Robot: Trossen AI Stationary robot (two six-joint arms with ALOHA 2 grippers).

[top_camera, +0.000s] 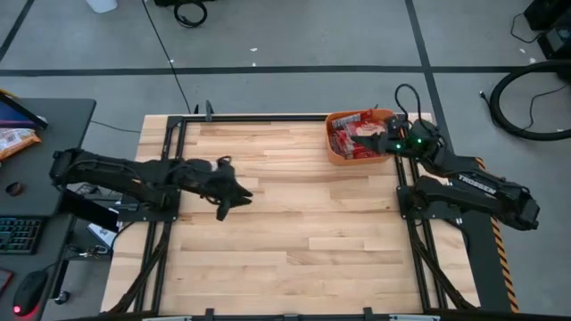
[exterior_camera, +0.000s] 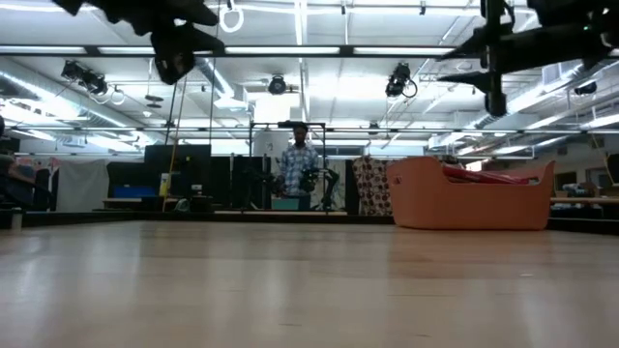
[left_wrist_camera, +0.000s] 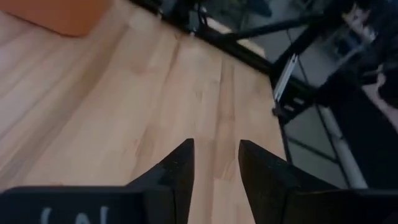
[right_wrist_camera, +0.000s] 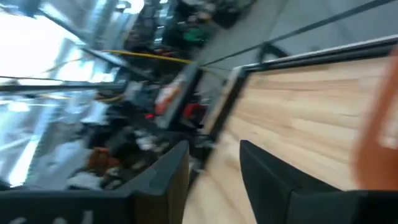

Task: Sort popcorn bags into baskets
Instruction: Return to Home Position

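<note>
The orange basket point(top_camera: 336, 153) stands at the table's far right corner; several red popcorn bags point(top_camera: 357, 138) lie inside it. In the low view the basket point(exterior_camera: 469, 198) rests flat on the wood, with red bags point(exterior_camera: 493, 176) showing over its rim. My right gripper point(top_camera: 385, 143) hovers over the basket's right end, open and empty point(right_wrist_camera: 214, 158). My left gripper point(top_camera: 239, 196) hangs above the bare wood left of the table's middle, open and empty point(left_wrist_camera: 216, 155). A corner of the basket point(left_wrist_camera: 68, 15) appears in the left wrist view. No bags lie on the table.
A black frame rail point(top_camera: 268, 117) runs along the table's far edge and down both sides. The wooden top point(top_camera: 303, 241) stretches between the arms. A side desk with a keyboard point(top_camera: 20, 234) stands off to the left. A person point(exterior_camera: 300, 169) stands far behind the table.
</note>
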